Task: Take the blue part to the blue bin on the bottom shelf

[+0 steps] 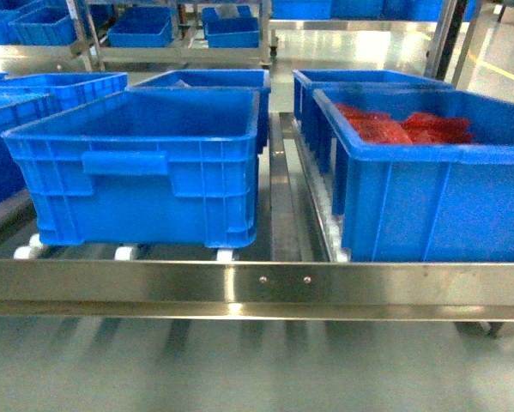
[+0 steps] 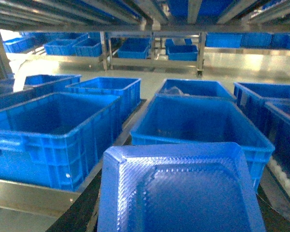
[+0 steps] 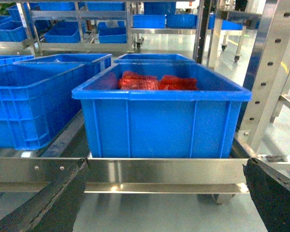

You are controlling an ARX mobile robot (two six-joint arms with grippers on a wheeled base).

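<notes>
A: Where do we have the blue part (image 2: 181, 191) right now?

B: We see it filling the bottom of the left wrist view, a flat textured blue piece with a raised rim, held out in front of the left claw short of the blue bin (image 1: 145, 163). The claw's jaws stand partly open, holding it.

A: And the bin?

B: We have it on the left lane of the bottom shelf (image 1: 239, 287), sitting on the white rollers (image 1: 123, 251) just behind the shiny front rail, its block handle facing us. From the left wrist view we see little in it.

A: What sits beside it?

B: Across the centre divider rail (image 1: 281, 197) we see the like blue crate (image 1: 437, 189) with red bags (image 1: 402, 127) inside. More blue crates stand behind both.

A: The right claw?

B: We see only dark edges at the lower corners of the right wrist view (image 3: 273, 193), facing the crate with the red bags; it is spread open.
</notes>
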